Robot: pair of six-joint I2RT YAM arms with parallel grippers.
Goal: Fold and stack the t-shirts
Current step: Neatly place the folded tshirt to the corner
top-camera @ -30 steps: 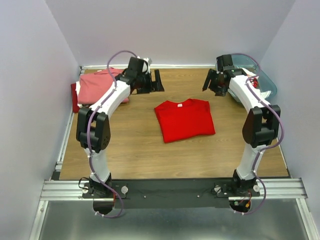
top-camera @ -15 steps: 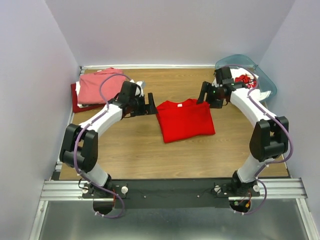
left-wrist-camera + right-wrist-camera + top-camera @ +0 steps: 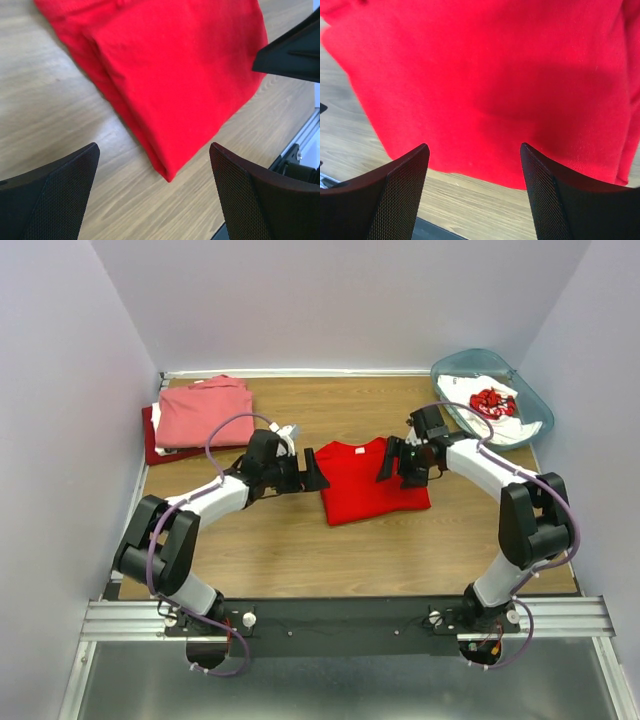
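Red cotton, folded into a compact rectangle, is lying at the middle of the wooden table point(image 3: 260, 540): this is the bright red t-shirt point(image 3: 372, 480), and I am flanking it from both sides. I am holding my left gripper point(image 3: 154, 155) low over its left edge with the fingers spread wide and gripping nothing; the shirt's near corner is pointing into the gap between them. My right gripper point(image 3: 474, 150) is hanging over the opposite side, open less widely and empty, with the cloth's hem running across its gap.

I am taking this two-sided stance, I judge, because the folding of this shirt looks finished. Pinching it at two edges should stop the layers from sliding apart when it is lifted.

The stack it belongs on is sitting at the back left corner, where the salmon-pink shirt point(image 3: 203, 415) is lying on top of the darker red one point(image 3: 150, 437). The white shirt point(image 3: 492, 405) is resting crumpled in the teal bin point(image 3: 538, 422) at the back right, well apart and not yet folded.
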